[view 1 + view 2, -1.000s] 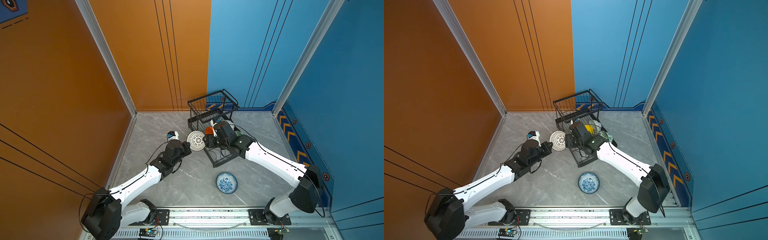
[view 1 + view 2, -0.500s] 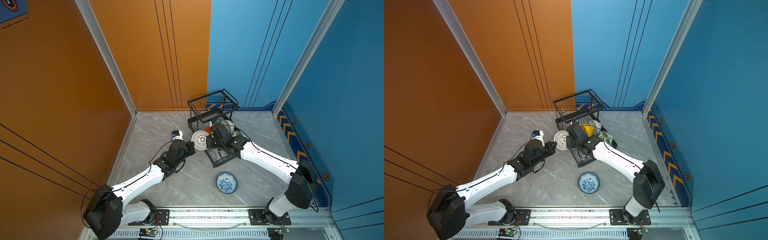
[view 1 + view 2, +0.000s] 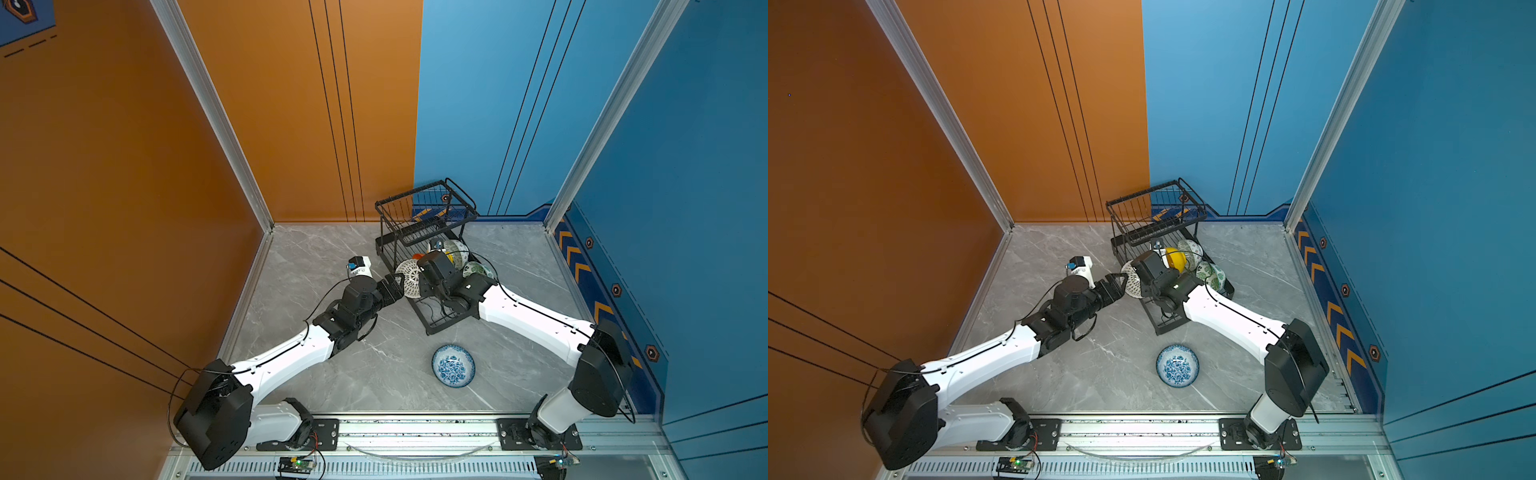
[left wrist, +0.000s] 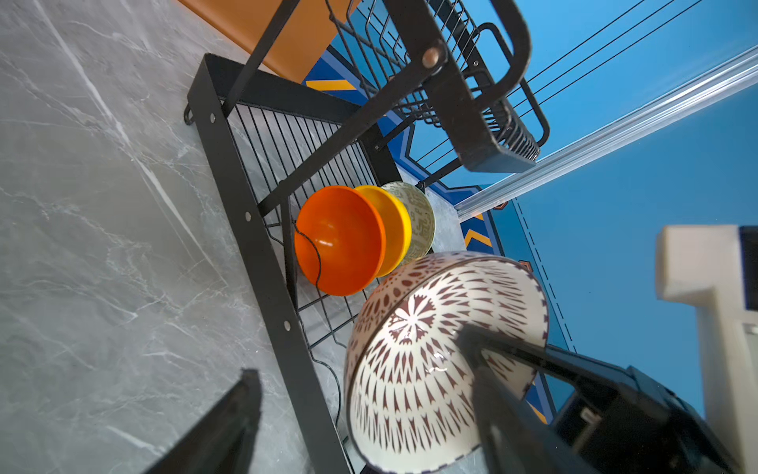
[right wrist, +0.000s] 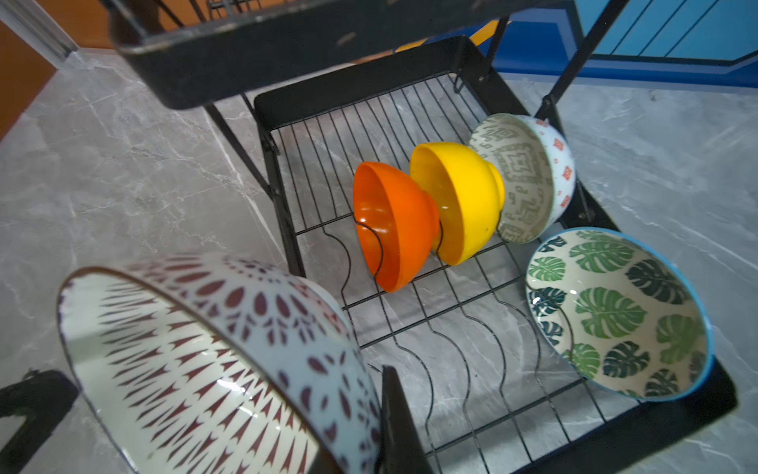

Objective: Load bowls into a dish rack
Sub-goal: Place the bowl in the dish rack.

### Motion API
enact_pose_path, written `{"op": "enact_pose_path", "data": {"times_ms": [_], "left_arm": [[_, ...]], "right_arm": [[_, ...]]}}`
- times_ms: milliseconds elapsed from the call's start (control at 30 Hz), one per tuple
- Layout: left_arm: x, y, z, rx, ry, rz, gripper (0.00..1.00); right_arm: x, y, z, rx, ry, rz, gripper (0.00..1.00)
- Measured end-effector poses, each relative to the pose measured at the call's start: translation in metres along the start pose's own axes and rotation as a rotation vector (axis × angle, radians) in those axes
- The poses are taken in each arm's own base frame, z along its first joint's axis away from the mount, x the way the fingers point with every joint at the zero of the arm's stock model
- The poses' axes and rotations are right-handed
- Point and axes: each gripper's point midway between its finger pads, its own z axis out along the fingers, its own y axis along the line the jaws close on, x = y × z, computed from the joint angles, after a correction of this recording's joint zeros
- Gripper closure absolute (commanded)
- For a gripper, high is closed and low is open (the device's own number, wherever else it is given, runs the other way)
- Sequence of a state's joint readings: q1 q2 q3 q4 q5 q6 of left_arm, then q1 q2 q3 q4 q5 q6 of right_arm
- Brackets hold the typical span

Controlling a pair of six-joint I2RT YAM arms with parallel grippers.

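Holds the white, maroon-lattice-patterned round bowl on edge at the rim of the black wire dish rack, right gripper clamped on its rim for slotting; left gripper spread wide, gripping nothing.

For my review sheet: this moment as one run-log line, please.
left gripper: jaws open | right gripper: jaws shut on lattice bowl at dish rack edge | racked: orange, yellow, grey-green, leaf bowls | table: blue floral bowl

Glossy lattice bowl, matt black wire rack, smooth marbled tabletop.
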State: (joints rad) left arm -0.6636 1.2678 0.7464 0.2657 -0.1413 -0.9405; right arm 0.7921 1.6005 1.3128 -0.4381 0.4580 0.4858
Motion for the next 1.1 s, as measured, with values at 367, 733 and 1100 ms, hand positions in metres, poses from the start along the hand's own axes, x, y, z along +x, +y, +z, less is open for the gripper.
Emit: {"op": "enact_pose_path", "data": {"times_ms": [367, 733, 1100], "left_arm": [[0.002, -0.003, -0.001, 0.031, 0.039, -0.016, 0.02], [0.016, -0.008, 0.012, 0.064, 0.124, -0.047, 0.02], [0.024, 0.000, 0.021, 0.058, 0.168, -0.072, 0.02]], "right_arm": [[0.000, -0.099, -0.007, 0.375, -0.061, -0.146, 1.00], [0.023, -0.158, 0.024, 0.626, 0.006, -0.390, 1.00], [0.037, -0.153, 0.061, 0.667, 0.036, -0.598, 1.00]]}}
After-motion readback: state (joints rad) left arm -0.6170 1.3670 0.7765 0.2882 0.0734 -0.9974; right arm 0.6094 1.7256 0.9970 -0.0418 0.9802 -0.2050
